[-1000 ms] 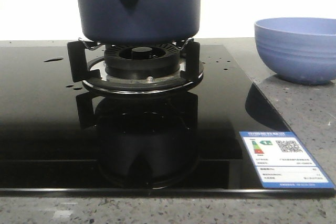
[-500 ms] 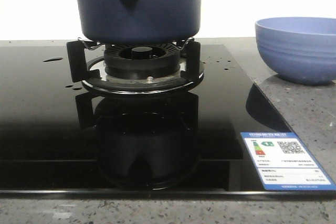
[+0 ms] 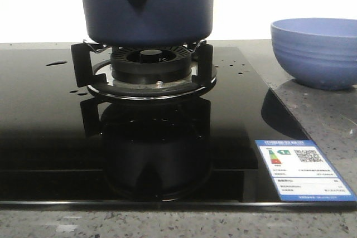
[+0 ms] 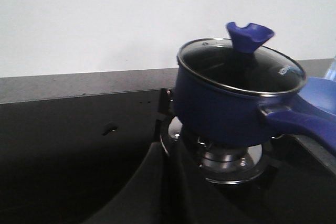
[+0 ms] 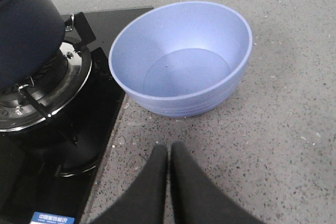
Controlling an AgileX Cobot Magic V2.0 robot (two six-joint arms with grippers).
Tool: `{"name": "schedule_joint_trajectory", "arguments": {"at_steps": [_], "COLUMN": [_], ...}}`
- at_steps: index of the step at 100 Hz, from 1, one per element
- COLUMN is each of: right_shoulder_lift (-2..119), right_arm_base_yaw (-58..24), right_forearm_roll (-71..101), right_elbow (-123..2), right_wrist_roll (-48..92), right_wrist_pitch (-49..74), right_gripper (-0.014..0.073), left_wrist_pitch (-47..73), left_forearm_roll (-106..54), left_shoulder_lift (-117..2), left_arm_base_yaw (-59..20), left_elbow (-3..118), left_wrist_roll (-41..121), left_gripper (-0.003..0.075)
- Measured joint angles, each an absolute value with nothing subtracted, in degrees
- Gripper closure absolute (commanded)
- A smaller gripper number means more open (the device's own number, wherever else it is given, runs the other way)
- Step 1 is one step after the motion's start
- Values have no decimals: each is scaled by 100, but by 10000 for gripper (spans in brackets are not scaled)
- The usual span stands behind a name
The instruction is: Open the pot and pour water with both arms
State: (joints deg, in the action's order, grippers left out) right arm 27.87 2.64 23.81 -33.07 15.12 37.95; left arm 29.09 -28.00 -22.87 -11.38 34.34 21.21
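The dark navy-blue pot (image 3: 146, 9) stands on the gas burner (image 3: 149, 68) of the black glass hob. In the left wrist view the pot (image 4: 220, 106) carries a glass lid (image 4: 241, 64) with a blue knob (image 4: 248, 35), and its handle (image 4: 304, 121) points right. My left gripper (image 4: 170, 148) is shut and empty, low over the hob beside the burner. My right gripper (image 5: 168, 153) is shut and empty over the stone counter, just short of the light blue bowl (image 5: 181, 59). Neither gripper shows in the front view.
The light blue ribbed bowl (image 3: 315, 51) stands on the grey speckled counter right of the hob and looks empty. The black hob (image 3: 50, 126) has a blue label (image 3: 304, 171) at its front right corner. A white wall lies behind.
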Motion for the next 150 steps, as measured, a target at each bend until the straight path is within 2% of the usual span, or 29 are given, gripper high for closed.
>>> {"name": "schedule_joint_trajectory", "arguments": {"at_steps": [6, 15, 21, 28, 45, 73, 105, 150], "right_shoulder_lift": [2863, 2901, 2908, 2908, 2908, 2908, 2908, 2908], "right_arm_base_yaw": [264, 264, 264, 264, 264, 264, 264, 264], "right_forearm_roll": [2404, 2474, 2504, 2533, 2544, 2548, 2548, 2548], "right_elbow": [-3393, -3437, -3435, -3435, -3435, -3435, -3435, -3435], "right_wrist_roll": [1510, 1561, 1584, 1582, 1595, 1595, 1595, 1595], "right_wrist_pitch": [3805, 3805, 3805, 3805, 3805, 3805, 3805, 3805], "right_gripper": [357, 143, 83, 86, 98, 98, 98, 98], "left_wrist_pitch": [2909, 2764, 2573, 2352, 1598, 260, -58, -94], "left_forearm_roll": [-2904, -3066, -3154, -3190, -3218, -3229, -3146, -3037], "left_shoulder_lift": [-2450, -2719, -2963, -3232, -3953, -5501, -7080, -8223], "left_arm_base_yaw": [-1366, -1675, -1902, -2153, -2772, -3701, -3741, -3741], "left_elbow": [3538, 3638, 3697, 3746, 3765, 4135, 5332, 6268], "left_wrist_roll": [2179, 2202, 2216, 2230, 2230, 2230, 2230, 2230], "left_gripper": [585, 412, 279, 221, 251, 243, 192, 197]}}
